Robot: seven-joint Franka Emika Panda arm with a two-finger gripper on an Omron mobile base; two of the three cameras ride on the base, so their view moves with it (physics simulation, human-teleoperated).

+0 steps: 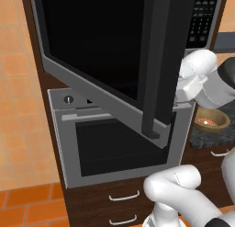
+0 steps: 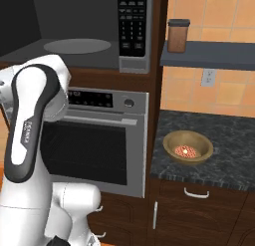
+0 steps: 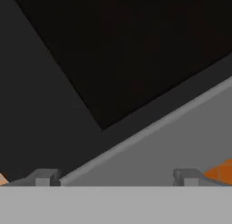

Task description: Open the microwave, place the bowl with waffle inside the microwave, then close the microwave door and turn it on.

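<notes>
The microwave door (image 1: 98, 51) stands swung open and takes up the upper left and centre of the left base view, its black glass framed in grey, with the dark vertical handle (image 1: 153, 70) running down to the middle of the frame. Behind the door's right edge, at the upper right of that view, sits the black button keypad (image 1: 204, 17) of the microwave (image 2: 74, 46). In the right base view the microwave occupies the upper left, its cavity exposed with a round grey turntable plate (image 2: 77, 45) lying on the cavity floor and the keypad just right of it.

Below the microwave is the silver oven (image 2: 99, 140), with a dark window and a horizontal handle bar. To its right, on the dark speckled surface (image 2: 234, 145), rests the bowl with waffle (image 2: 188, 147), a brown wooden-looking bowl with pale orange food inside, right of centre in the right base view and at the right edge, mid-height, in the left base view. It sits alone on the surface, well apart from the microwave cavity. On a shelf (image 2: 209, 55) at the upper right stands a brown lidded jar (image 2: 178, 35).

In the hand view the gripper (image 3: 117, 177) has its two dark fingertips (image 3: 43, 177) set wide apart at the bottom of the frame, open and holding nothing; black glass and a grey frame edge run diagonally beyond them.
</notes>
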